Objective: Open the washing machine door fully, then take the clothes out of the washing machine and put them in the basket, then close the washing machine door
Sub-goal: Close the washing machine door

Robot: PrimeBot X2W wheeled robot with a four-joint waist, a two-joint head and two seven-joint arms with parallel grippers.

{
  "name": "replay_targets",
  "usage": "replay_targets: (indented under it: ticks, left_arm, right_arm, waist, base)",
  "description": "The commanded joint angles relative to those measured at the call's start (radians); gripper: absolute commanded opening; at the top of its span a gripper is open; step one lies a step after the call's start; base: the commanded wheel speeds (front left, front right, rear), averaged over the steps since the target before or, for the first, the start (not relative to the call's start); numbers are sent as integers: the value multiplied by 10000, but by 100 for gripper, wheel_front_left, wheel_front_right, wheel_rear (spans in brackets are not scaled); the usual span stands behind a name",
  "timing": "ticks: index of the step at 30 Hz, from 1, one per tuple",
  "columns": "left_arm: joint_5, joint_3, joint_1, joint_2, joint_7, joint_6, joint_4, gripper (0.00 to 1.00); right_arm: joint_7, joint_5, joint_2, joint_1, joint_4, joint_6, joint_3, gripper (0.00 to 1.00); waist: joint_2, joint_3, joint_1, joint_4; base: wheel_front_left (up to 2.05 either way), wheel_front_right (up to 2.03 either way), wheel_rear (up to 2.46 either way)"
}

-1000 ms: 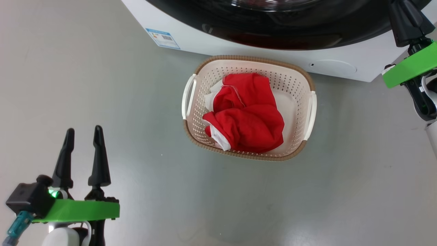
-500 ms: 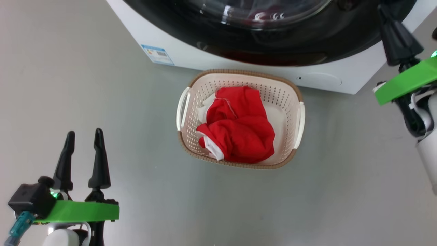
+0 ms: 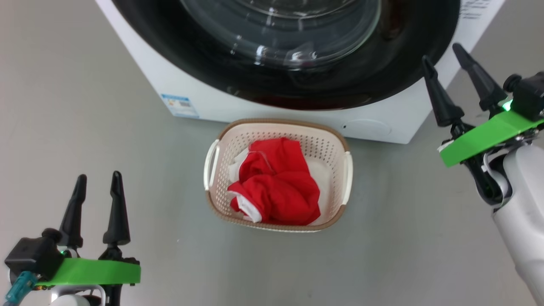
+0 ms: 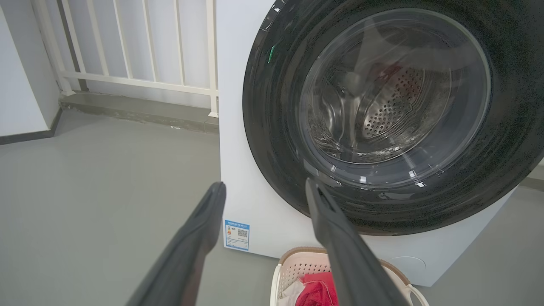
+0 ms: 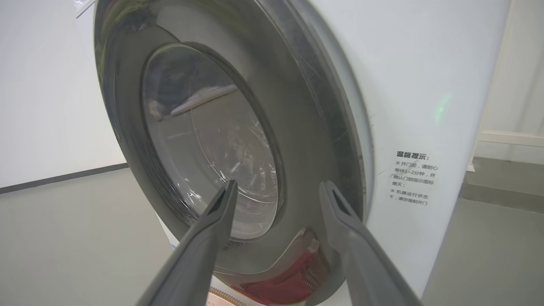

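Since the washing machine door (image 3: pixel 280 38) appears flush against the washing machine (image 3: pixel 144 72), its right rim is noted just left of the right gripper (image 3: pixel 441 53), whose jaws are spread wide, empty and apparently clear of it. The clothes (image 3: pixel 276 187) are recorded in the basket (image 3: pixel 280 123) below. The left gripper (image 3: pixel 98 175), equally wide and empty, is held well apart.

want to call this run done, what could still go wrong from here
The washing machine door looks shut, but whether it latched cannot be told; it might swing open.
A reddish patch behind its glass, in the left wrist view, may be a reflection or a garment left inside.
The open right gripper hangs close to the door's rim and could bump it.
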Motion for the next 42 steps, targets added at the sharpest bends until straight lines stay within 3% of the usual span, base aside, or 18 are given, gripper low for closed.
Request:
replay_targets:
  ticks: [1, 25, 42]
  left_arm:
    - [106, 359, -42, 357, -5, -11, -253, 100]
    - [-408, 459, 686, 558, 286, 130, -696, 100]
    - [-710, 394, 1109, 695, 413, 174, -843, 100]
  right_arm:
    - [-46, 63, 43, 337, -365, -27, 142, 100]
    - [-46, -261, 1015, 2648, -1701, -27, 126, 100]
    - [-46, -541, 1619, 4124, -2096, -27, -573, 100]
  waist:
    - [0, -436, 0, -405]
    - [0, -1714, 0, -2076]
    - [0, -2018, 0, -2521]
  base:
    - [0, 0, 0]
    - [0, 0, 0]
    - [0, 0, 0]
